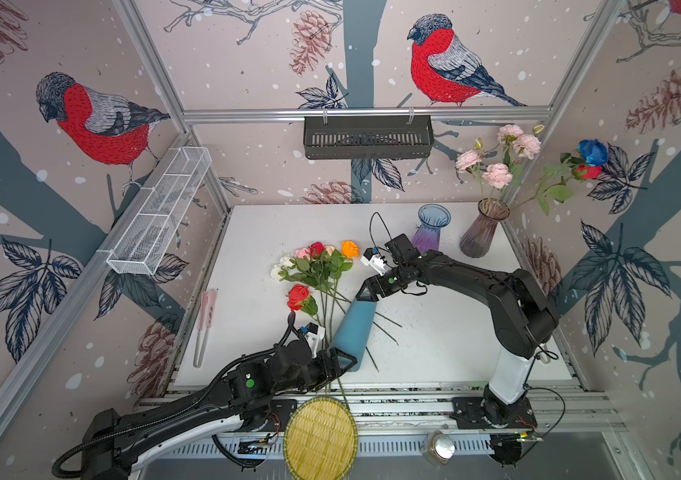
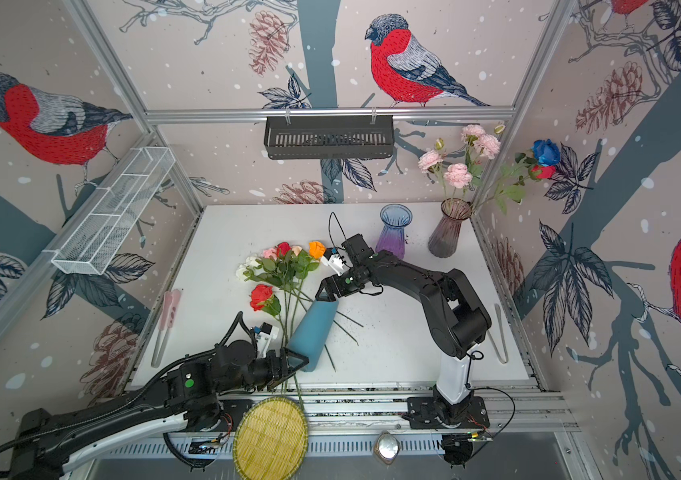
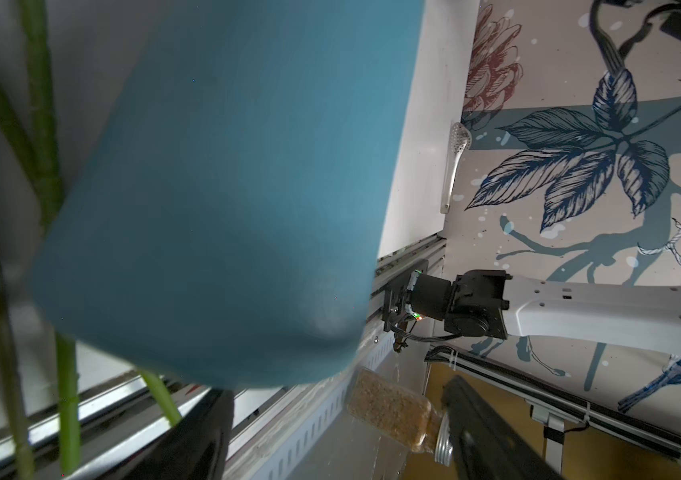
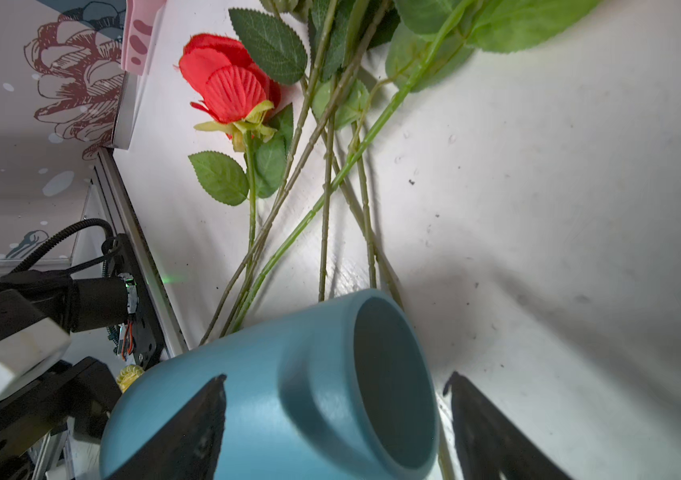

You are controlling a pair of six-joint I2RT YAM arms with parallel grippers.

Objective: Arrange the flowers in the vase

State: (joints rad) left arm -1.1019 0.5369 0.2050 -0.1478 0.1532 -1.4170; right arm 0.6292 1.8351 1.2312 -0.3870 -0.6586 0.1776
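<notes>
A teal vase lies on its side on the white table, across the green stems of loose flowers. These are red, orange, pink and white roses, and one red rose lies apart. My left gripper is open at the vase's base, its fingers clear of it. My right gripper is open, its jaws straddling the vase's mouth. A narrow gap shows between the rim and one finger.
A blue-purple glass vase stands at the back. Beside it a smoky vase holds pink flowers and a blue rose. Pink tongs lie at the left, metal tongs at the right, a bamboo tray and jar in front.
</notes>
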